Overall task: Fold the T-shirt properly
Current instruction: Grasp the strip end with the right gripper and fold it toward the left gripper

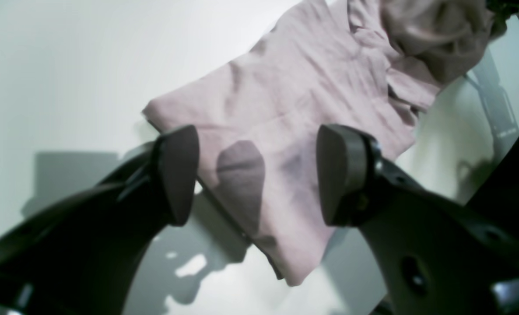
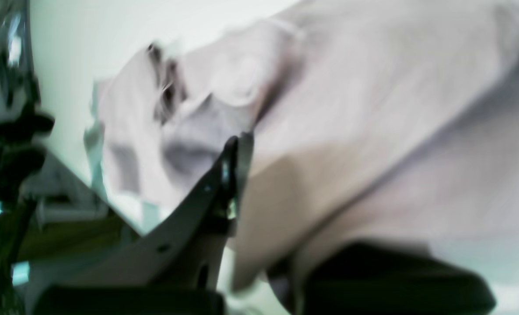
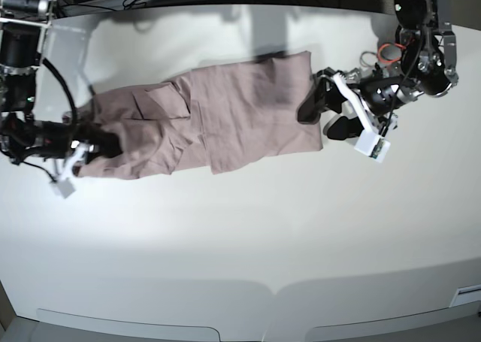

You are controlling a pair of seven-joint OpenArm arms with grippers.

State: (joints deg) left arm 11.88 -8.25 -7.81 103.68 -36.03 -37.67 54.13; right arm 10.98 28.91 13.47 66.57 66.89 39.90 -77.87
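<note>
Base view: soft, creased T-shirt (image 3: 225, 116) lies long; right hand (image 3: 96, 148) pinches it, left hand (image 3: 325, 115) gapes.

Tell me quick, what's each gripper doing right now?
Left gripper: open, over the T-shirt edge.
Right gripper: shut on the T-shirt.

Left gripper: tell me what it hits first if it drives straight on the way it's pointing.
Most likely the T-shirt. The left gripper stands open with the shirt's folded end framed between its fingertips, so it would meet that end before the table. How far above the cloth it hovers is unclear.
</note>
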